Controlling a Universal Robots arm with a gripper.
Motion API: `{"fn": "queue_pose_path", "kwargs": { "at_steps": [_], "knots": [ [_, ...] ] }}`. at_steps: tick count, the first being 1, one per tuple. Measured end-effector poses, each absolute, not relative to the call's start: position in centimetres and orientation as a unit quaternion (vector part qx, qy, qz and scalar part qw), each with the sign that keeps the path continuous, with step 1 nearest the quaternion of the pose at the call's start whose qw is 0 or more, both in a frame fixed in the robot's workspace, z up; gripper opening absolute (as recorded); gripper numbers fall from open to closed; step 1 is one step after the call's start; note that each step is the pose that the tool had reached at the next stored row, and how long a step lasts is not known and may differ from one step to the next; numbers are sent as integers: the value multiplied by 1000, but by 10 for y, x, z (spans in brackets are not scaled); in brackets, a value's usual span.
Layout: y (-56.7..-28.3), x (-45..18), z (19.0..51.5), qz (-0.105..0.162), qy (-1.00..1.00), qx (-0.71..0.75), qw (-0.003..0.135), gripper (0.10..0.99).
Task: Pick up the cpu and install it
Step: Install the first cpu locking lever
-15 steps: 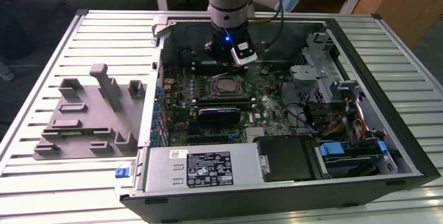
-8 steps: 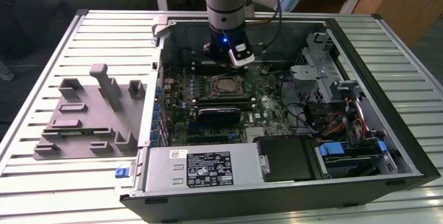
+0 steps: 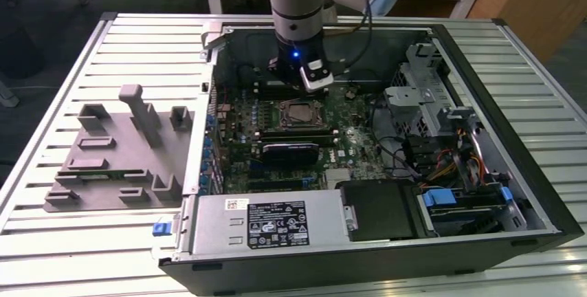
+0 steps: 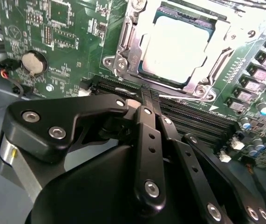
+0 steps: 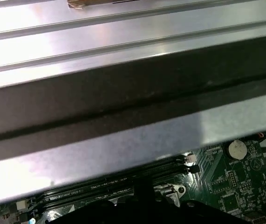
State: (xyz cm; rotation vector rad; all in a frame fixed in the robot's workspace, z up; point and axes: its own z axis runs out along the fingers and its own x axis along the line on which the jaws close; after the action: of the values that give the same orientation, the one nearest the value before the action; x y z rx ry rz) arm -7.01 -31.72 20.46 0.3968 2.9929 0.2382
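Hovering just beside socket (image 4: pixel 170 46), gripper (image 4: pixel 146 95) fingers pressed together, empty; cpu (image 4: pixel 177 44) already seated inside.

A workshop or lab: opened computer case (image 3: pixel 385 173) on slatted metal workbench (image 3: pixel 110 242).

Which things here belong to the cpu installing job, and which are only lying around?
Job:
- cpu, seated in socket on the motherboard
- gripper, just beside the socket

Lying about:
- grey fixture tray on the table
- power supply
- coin battery
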Motion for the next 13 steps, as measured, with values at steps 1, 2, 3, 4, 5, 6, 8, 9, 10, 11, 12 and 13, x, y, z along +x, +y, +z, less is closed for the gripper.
{"fn": "queue_pose_path", "kwargs": {
  "at_steps": [1, 2, 3, 4, 5, 6, 8, 9, 10, 11, 12, 13],
  "knots": [
    [-317, -70, 204, 78, 986, 138, 57, 106],
    [-317, -70, 204, 78, 985, 143, 58, 106],
    [-317, -71, 204, 78, 985, 146, 58, 106],
    [-316, -71, 204, 78, 984, 147, 58, 106],
    [-316, -72, 204, 78, 984, 148, 58, 106],
    [-316, -72, 204, 78, 984, 149, 58, 106],
    [-315, -73, 204, 77, 984, 150, 58, 106],
    [-315, -73, 203, 77, 984, 150, 58, 106],
    [-314, -74, 203, 77, 984, 151, 58, 106],
    [-314, -74, 203, 77, 984, 151, 58, 106],
    [-313, -74, 203, 77, 984, 152, 58, 106],
    [-312, -74, 203, 77, 984, 152, 58, 106]
  ]
}}
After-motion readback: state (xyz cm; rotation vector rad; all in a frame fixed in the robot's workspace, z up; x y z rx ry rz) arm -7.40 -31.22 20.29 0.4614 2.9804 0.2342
